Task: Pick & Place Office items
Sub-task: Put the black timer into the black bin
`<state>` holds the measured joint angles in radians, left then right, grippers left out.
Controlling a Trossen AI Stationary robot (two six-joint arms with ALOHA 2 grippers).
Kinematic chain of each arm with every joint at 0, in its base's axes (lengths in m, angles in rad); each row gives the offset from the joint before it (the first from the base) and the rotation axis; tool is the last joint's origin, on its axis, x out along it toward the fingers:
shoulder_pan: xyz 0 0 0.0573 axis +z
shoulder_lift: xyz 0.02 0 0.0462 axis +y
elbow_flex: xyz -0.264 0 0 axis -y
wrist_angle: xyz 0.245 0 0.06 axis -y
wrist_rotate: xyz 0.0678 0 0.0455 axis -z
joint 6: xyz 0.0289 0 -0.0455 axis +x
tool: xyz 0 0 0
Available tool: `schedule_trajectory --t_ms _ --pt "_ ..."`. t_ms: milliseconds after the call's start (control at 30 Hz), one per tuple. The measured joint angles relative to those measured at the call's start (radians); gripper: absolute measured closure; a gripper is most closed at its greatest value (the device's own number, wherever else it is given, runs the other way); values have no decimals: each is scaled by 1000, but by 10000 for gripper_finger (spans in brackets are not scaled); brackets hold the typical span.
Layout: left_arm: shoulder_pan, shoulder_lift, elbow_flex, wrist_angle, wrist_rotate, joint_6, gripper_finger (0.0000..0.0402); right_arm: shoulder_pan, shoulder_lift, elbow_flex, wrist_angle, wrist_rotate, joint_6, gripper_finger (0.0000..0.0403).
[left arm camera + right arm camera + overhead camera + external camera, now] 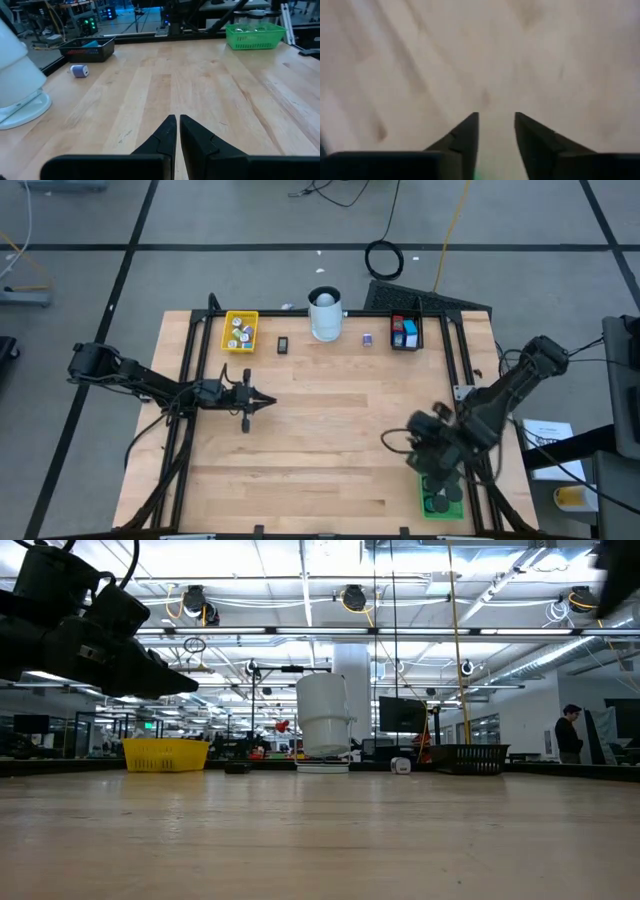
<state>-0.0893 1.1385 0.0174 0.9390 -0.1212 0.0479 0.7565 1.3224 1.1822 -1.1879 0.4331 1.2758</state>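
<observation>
**Ana:** End effector on the right arm (432, 442) first: it is moving fast near the front right corner of the pale wooden surface (330, 430), just beside the green mesh tray (441, 498). Its own camera shows two dark fingers (462, 137) standing apart with bare wood between them, nothing clamped.

**Ben:** So it carries nothing?

**Ana:** Nothing I can see. Clear jars with dark lids already stand in that green tray, so I judge the arm is moving fast through here because this is its drop-off spot.

**Ben:** And the left end effector (262, 402)?

**Ana:** It waits over the left middle of the surface, fingers (162, 140) pressed together, pointing toward the centre, holding nothing.

**Ben:** Where are the remaining office items?

**Ana:** Along the back edge. A small black block (283, 345) lies loose between the yellow mesh tray (240, 332) and the tall white cylinder (325, 315). A small bluish-white piece (367, 339) lies loose between the cylinder and the black mesh tray (406, 333). The yellow tray holds several small pale pieces (240, 335); the black one holds blue and red blocks (405, 330).

**Ben:** Sorted by kind, then?

**Ana:** It looks so, which is why each tray sits apart. I'd say two loose pieces remain, well away from both arms.
</observation>
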Motion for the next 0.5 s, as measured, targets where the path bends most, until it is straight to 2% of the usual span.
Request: schedule_trajectory --t_ms 100,167,233,300,400,433,500 --pt "0 0 0 -2 -14 -16 371 -108 -1 -34 113 98 -216 333" --pt "0 0 0 -5 -15 -17 371 -189 -1 -102 294 169 -414 365" --pt "0 0 0 -17 -15 -21 371 -279 0 -199 557 194 -622 391" --pt "0 0 0 -26 -17 -28 371 -377 1 -311 865 138 -810 397" --pt "2 0 11 -43 -40 -105 371 -526 32 -468 1356 -51 -997 388" --pt "5 0 24 -69 -52 -127 371 -568 47 -506 1482 -98 -1034 387" --pt "10 0 60 -142 -99 -146 370 -642 69 -549 1619 -122 -1089 389"
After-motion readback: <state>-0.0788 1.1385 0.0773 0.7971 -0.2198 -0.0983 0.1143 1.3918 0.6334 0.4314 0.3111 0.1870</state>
